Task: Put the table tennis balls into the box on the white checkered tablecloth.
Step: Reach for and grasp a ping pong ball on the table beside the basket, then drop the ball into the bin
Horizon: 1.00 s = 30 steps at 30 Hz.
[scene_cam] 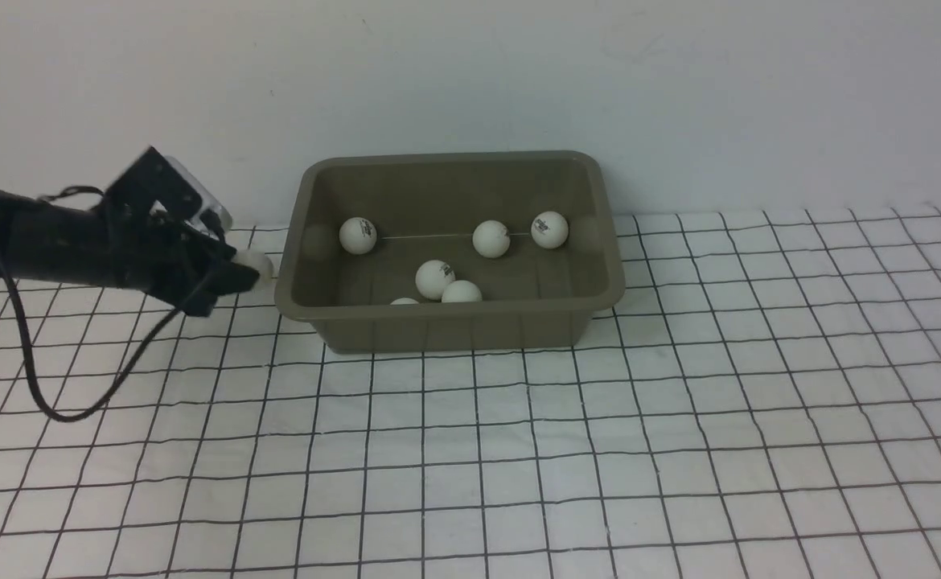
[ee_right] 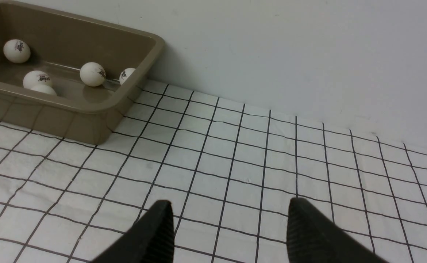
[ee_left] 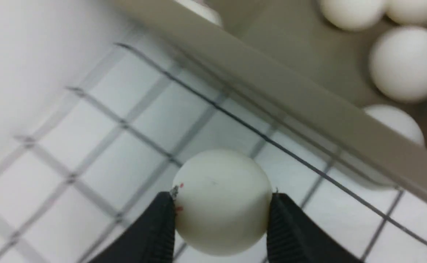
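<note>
My left gripper [scene_cam: 239, 272] is shut on a white table tennis ball [scene_cam: 255, 263] and holds it above the white checkered tablecloth [scene_cam: 599, 442], just left of the box [scene_cam: 450, 323]. In the left wrist view the ball [ee_left: 222, 204] sits between the two black fingers [ee_left: 162, 223], close to the box's rim [ee_left: 308, 106]. The olive-grey box holds several more balls [scene_cam: 435, 279], also seen in the left wrist view [ee_left: 407, 62]. My right gripper [ee_right: 228, 219] is open and empty over the cloth, to the right of the box [ee_right: 89, 106]. It is outside the front view.
A plain white wall [scene_cam: 470, 72] rises right behind the box. The left arm's black cable [scene_cam: 52, 402] hangs down to the cloth at the left.
</note>
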Tool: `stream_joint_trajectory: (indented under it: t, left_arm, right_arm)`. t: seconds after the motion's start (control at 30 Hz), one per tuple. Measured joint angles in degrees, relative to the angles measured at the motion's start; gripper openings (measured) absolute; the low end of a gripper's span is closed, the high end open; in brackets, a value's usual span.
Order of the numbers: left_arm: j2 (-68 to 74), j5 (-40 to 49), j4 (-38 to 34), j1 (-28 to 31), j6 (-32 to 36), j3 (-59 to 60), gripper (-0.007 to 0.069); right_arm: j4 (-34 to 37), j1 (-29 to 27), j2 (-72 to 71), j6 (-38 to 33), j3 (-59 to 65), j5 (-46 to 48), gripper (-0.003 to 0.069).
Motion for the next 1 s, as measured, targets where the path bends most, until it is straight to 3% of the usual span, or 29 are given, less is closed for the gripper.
stream_joint_trajectory:
  t: [0.07, 0.17, 0.33, 0.47, 0.57, 0.8, 1.0]
  left_arm:
    - [-3.3, 2.1, 0.2, 1.3, -3.8, 0.0, 0.029]
    - [-4.5, 5.5, -1.2, 1.3, -3.5, 0.0, 0.029]
    - [-4.7, 11.4, -9.3, -3.5, 3.4, 0.0, 0.029]
    - [-3.6, 6.3, -9.6, -9.8, 7.4, 0.0, 0.029]
    - [-3.3, -2.3, -4.4, -14.0, 7.6, 0.0, 0.0292]
    - [-7.4, -10.1, -0.2, -13.5, -5.8, 0.1, 0.0475]
    - [-19.8, -12.9, 9.2, -12.8, -18.1, 0.1, 0.0477]
  right_arm:
    - [0.0, 0.0, 0.0, 0.0, 0.0, 0.0, 0.0388]
    - [0.0, 0.0, 0.1, 0.0, 0.0, 0.0, 0.0388]
    - [0.0, 0.0, 0.1, 0.0, 0.0, 0.0, 0.0388]
    - [0.0, 0.0, 0.1, 0.0, 0.0, 0.0, 0.0388]
    - [0.0, 0.0, 0.1, 0.0, 0.0, 0.0, 0.0388]
    - [0.0, 0.0, 0.1, 0.0, 0.0, -0.2, 0.0388]
    - [-0.6, 0.0, -0.1, 0.0, -0.9, -0.9, 0.0388]
